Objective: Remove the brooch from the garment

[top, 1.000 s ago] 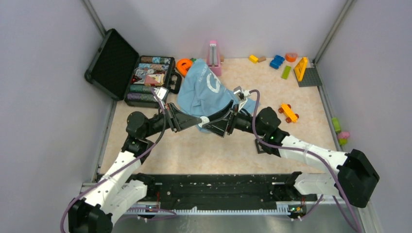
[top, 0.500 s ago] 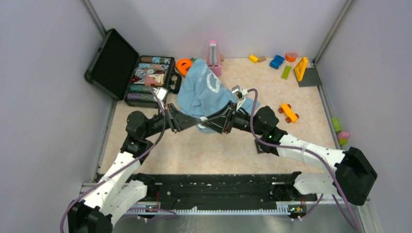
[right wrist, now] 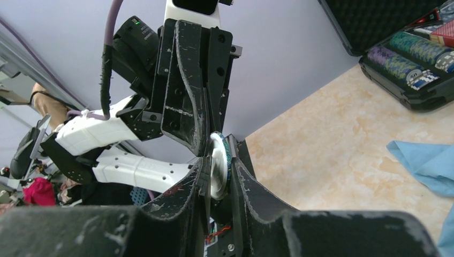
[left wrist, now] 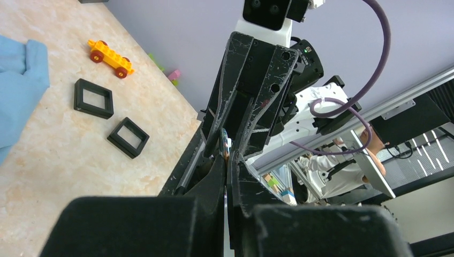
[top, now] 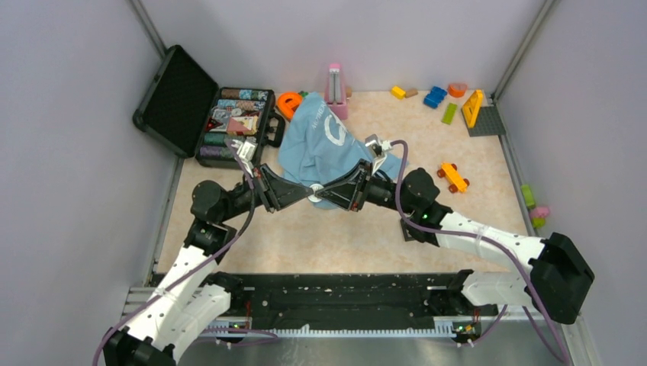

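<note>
The light blue T-shirt (top: 317, 141) lies crumpled at the back middle of the table. Its edge also shows in the left wrist view (left wrist: 19, 75) and the right wrist view (right wrist: 428, 163). The brooch (right wrist: 220, 163), a small round disc with a white back and a teal rim, is clear of the cloth, just above the shirt's near hem (top: 315, 191). My right gripper (right wrist: 218, 171) is part open around it, one finger to each side. My left gripper (left wrist: 225, 158) comes from the opposite side with its jaws shut. Its tips pinch the brooch's rim (left wrist: 225, 144).
An open black case of poker chips (top: 229, 122) stands at the back left. A pink metronome (top: 334, 88) and an orange toy (top: 288, 101) sit behind the shirt. A yellow toy car (top: 453, 177) and two black square frames (left wrist: 93, 98) lie on the right. Coloured bricks (top: 435, 97) sit at the back right.
The left arm's elbow and wrist have swung to the left and toward the front a little. Both grippers stay tip to tip at the brooch. The shirt has not moved.
</note>
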